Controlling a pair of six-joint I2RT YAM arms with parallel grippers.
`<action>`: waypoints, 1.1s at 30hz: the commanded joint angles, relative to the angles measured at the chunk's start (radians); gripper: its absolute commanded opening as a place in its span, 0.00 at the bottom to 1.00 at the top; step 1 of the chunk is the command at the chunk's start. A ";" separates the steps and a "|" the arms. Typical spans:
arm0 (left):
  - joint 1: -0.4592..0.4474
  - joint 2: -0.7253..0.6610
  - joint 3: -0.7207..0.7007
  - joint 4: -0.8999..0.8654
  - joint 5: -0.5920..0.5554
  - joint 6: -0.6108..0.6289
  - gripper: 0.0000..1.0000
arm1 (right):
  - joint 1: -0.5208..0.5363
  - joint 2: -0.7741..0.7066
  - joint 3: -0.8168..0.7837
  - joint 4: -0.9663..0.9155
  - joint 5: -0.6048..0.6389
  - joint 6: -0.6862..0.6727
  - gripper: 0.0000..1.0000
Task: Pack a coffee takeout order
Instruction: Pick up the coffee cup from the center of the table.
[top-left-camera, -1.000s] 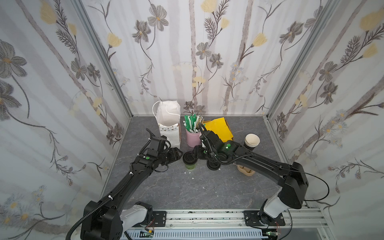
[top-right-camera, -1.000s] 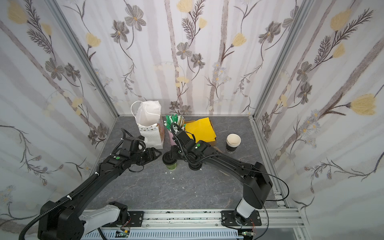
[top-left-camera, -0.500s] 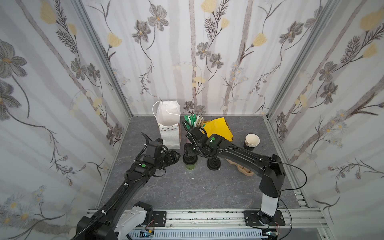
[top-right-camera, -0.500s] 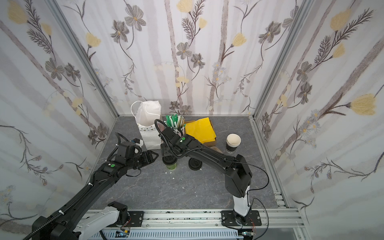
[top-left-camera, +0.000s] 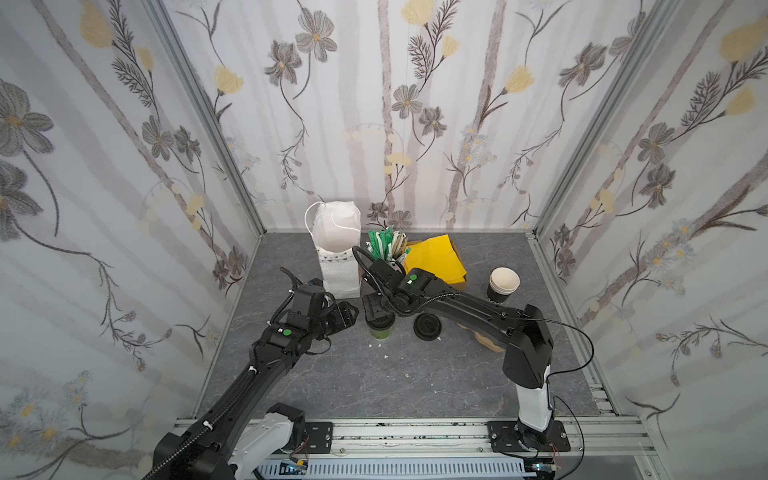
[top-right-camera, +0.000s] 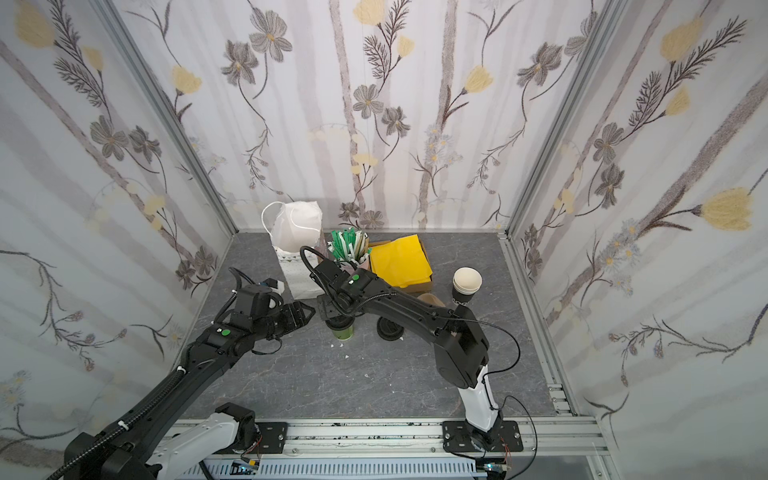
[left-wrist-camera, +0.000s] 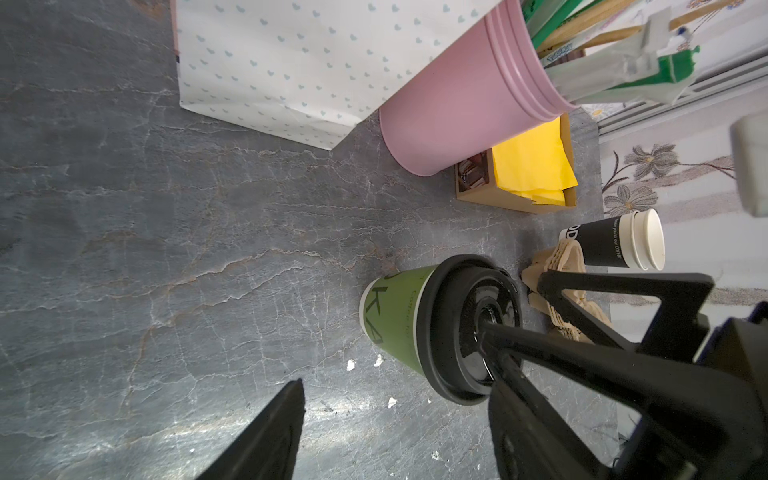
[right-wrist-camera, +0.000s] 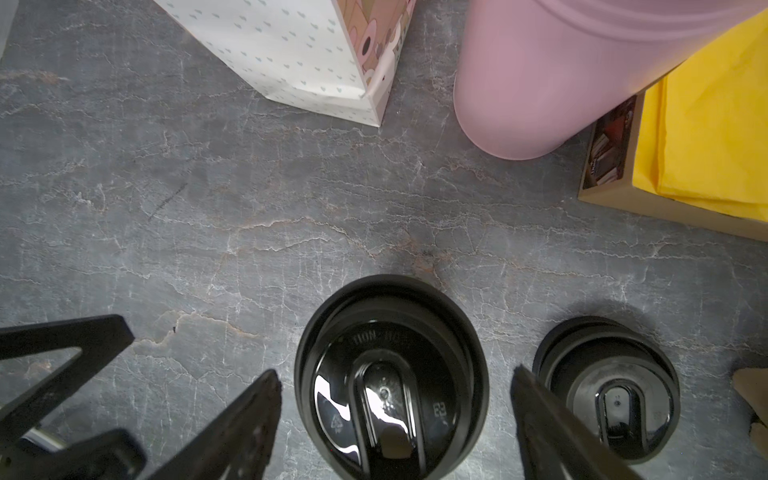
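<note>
The green cup (top-left-camera: 381, 331) (top-right-camera: 342, 331) with a black lid (right-wrist-camera: 390, 382) stands upright on the grey table. My right gripper (top-left-camera: 376, 309) (right-wrist-camera: 395, 378) hangs just above it, open, with a finger (right-wrist-camera: 257, 411) on each side of the lid and a gap to both. My left gripper (top-left-camera: 353, 311) (left-wrist-camera: 399, 390) is open beside the cup (left-wrist-camera: 395, 320) on its left, not touching it. Folded yellow napkins (top-left-camera: 434, 262) lie in a cardboard box behind. Tan sticks (left-wrist-camera: 602, 33) stand with green-wrapped ones in a pink cup (top-left-camera: 384, 249).
A white paper bag (top-left-camera: 336, 262) stands just behind the left gripper. A loose black lid (top-left-camera: 428, 327) lies right of the green cup. The stack of black cups (top-left-camera: 500, 286) stands clear behind the right arm, and the tan cup carrier (top-left-camera: 486, 338) sits under the arm.
My right gripper has shifted left until it is over the green cup, and its jaws have spread wide. The left gripper has stayed beside the cup.
</note>
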 joint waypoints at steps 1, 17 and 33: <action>0.002 0.003 -0.002 0.004 -0.011 0.005 0.73 | 0.006 0.018 0.015 0.005 0.008 -0.014 0.84; 0.004 0.012 0.001 0.004 0.000 0.010 0.72 | 0.023 0.060 0.032 -0.037 0.016 -0.029 0.77; 0.004 0.022 0.011 0.004 0.010 0.010 0.73 | 0.034 0.099 0.067 -0.095 0.036 -0.057 0.77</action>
